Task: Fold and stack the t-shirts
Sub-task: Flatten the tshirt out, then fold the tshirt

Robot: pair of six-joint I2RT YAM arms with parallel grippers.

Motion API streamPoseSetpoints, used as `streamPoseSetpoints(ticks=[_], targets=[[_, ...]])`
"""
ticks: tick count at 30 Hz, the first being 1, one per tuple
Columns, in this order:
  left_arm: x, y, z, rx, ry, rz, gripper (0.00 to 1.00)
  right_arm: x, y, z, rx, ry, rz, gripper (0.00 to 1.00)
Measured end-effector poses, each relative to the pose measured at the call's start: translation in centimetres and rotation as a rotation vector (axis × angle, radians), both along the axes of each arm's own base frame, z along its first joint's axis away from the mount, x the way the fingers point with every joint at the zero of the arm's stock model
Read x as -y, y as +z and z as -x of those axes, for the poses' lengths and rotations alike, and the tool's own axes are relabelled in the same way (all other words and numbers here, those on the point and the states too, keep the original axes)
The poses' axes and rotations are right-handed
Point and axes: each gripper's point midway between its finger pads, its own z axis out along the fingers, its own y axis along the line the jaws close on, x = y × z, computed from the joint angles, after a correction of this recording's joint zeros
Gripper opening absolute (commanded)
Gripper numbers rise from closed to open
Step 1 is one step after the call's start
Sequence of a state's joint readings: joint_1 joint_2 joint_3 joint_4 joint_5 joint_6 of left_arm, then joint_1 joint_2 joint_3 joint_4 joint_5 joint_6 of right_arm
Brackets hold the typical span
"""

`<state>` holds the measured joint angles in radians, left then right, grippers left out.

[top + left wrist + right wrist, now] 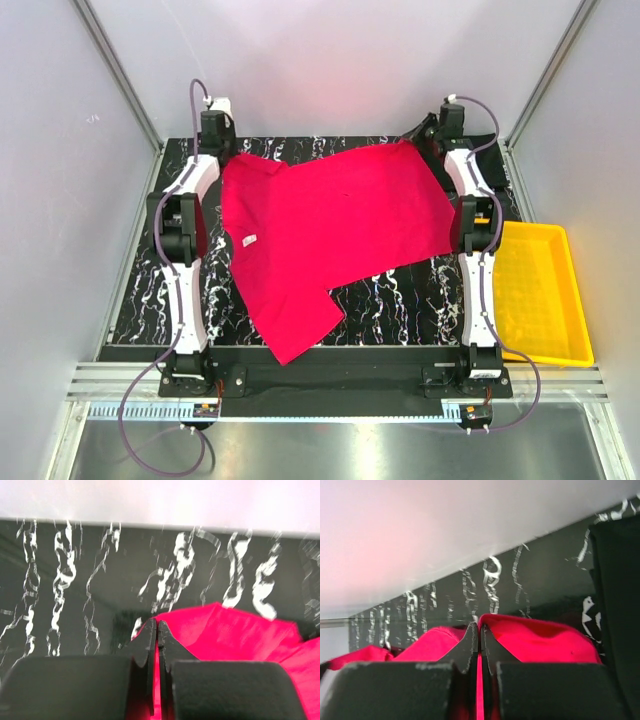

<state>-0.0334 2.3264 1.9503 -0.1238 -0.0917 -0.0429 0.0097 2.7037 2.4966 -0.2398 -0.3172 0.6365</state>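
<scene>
The red t-shirt (330, 225) lies spread and partly folded across the black white-veined tabletop (400, 295), its small white neck label (248, 240) facing up. My left gripper (226, 155) is at the shirt's far left corner, shut on a pinch of the red cloth (225, 630). In the left wrist view the left gripper (158, 626) shows red between its closed jaws. My right gripper (432, 142) is shut on the shirt's far right corner, and the right gripper (479, 627) has red cloth (540, 642) bulging on both sides. The black t-shirt (497, 172) lies at the far right, behind the right arm, with its edge (615, 605) in the right wrist view.
A yellow plastic tray (545, 300) sits beside the table on the right. White walls with metal frame posts close in the back and sides. Both arms stretch far toward the back edge of the table.
</scene>
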Motion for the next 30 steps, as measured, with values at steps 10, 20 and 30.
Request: streamPoseSetpoints(ticks=[10,20,30], targets=[[1.7,1.6,0.0,0.062,0.011,0.165,0.0,0.0,-0.6,-0.1,-0.011,0.0,0.0,0.01],[3.4,5.0,7.6,0.01,0.022,0.33,0.0,0.0,-3.5,0.9,-0.101,-0.02,-0.031,0.0],[4.9,6.6,14.2,-0.045,-0.009,0.429,0.0,4.1,-3.2,3.2,-0.215,-0.089,-0.066,0.0]])
